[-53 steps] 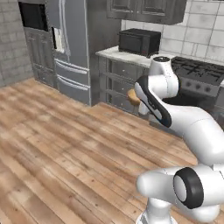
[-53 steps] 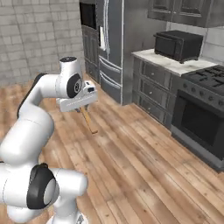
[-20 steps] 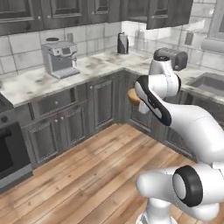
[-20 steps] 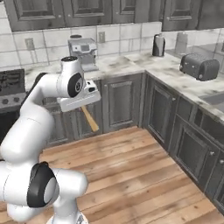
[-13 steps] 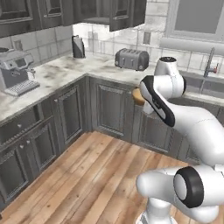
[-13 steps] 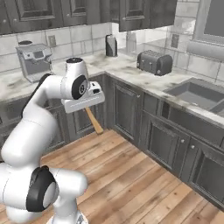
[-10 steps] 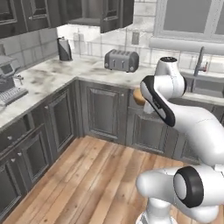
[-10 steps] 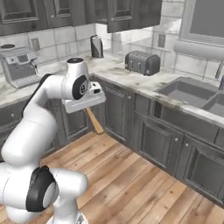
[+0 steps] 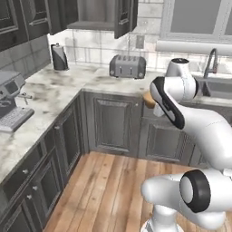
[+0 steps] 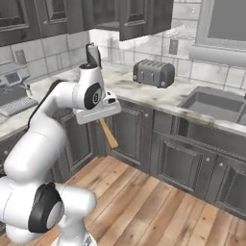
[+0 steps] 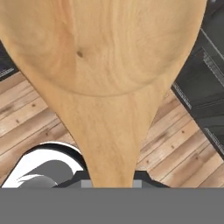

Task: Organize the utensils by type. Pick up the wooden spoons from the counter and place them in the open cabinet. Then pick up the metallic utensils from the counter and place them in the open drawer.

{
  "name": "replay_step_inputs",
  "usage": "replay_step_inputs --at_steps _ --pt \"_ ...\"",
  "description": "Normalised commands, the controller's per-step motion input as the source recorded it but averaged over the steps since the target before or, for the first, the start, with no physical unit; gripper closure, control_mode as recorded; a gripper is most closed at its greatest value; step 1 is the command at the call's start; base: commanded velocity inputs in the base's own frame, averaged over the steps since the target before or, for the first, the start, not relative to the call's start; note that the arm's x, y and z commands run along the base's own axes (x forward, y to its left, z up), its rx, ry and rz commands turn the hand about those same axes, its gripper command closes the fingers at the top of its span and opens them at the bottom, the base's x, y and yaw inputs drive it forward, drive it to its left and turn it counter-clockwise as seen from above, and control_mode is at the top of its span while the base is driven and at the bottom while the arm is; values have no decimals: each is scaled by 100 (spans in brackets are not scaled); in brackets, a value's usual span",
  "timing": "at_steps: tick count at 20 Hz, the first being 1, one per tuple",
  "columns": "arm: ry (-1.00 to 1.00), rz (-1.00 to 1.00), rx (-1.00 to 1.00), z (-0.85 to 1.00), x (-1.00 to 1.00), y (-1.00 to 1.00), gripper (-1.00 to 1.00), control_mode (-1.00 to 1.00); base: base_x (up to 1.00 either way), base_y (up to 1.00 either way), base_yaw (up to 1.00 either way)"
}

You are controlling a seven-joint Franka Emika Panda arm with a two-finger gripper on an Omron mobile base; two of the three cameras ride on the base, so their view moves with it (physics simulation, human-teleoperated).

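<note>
Above wood floor (image 10: 158, 211), raised arm's fingers clamp wooden spoon (image 10: 108, 134).

Nothing readable anywhere here, honestly. No labels, brand names, numbers or signs that I can make out on the appliances, the cabinets or the counter; it's all plain rendered surfaces with zero lettering.

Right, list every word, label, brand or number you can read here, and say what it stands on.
None can be read.
Toaster: no brand or marking shows on its front.
Coffee machine: its panel is too blurred to read.
Wooden spoon in the end effector: plain wood grain, no print.
Cabinet doors: no labels.
</note>
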Motion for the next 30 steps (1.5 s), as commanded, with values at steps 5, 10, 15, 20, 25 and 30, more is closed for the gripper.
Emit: replay_step_inputs --at_steps 5,10,15,20,25,30 --pt "0 0 0 0 0 0 100 100 77 81 -9" --pt "0 0 0 0 0 0 100 100 92 45 -6" --pt "0 0 0 0 0 0 100 100 96 29 0" --pt "0 0 0 0 0 0 100 100 97 10 0" --pt "0 0 0 0 0 0 100 100 81 0 0" --pt "0 0 0 0 0 0 100 100 82 8 -2"
